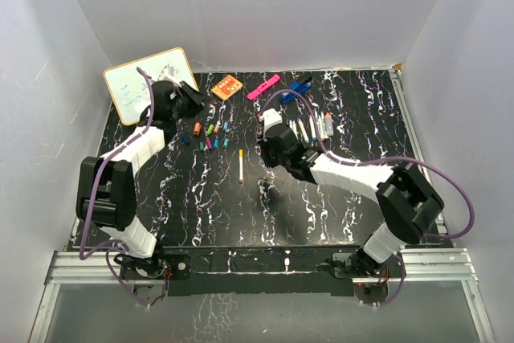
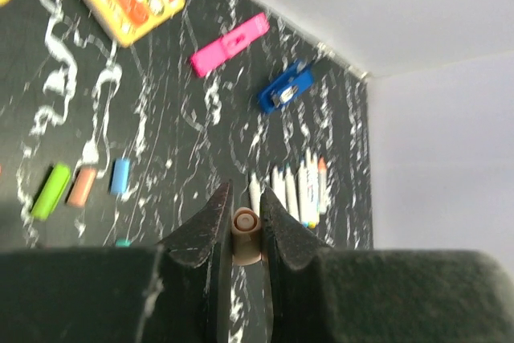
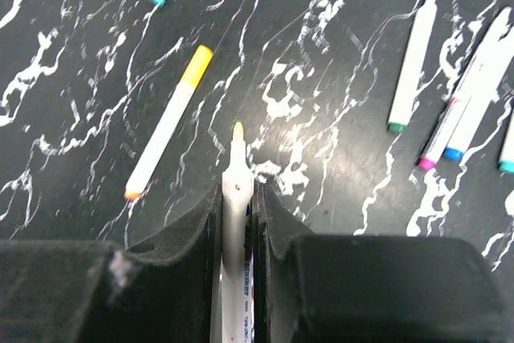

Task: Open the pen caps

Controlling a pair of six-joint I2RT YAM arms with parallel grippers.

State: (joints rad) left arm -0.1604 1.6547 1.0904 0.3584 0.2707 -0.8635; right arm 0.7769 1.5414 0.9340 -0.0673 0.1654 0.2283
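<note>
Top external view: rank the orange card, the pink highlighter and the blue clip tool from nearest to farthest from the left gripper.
1. The orange card, just right of the left gripper, toward the back wall.
2. The pink highlighter, farther right along the back.
3. The blue clip tool, farthest right of the three.

Light is bright, even and diffuse, coming from above; the white walls (image 1: 265, 6) glow; the black tabletop (image 1: 201, 214) carries only soft, faint shadows; the left wrist view is blurry, the cap (image 2: 245, 232) in the left tool (image 2: 244, 192) soft-edged; the right wrist view is sharper, the pen (image 3: 238, 174) in the right tool (image 3: 238, 193) crisp; near fingers (image 3: 161, 279) are dark, featureless masses.
</note>
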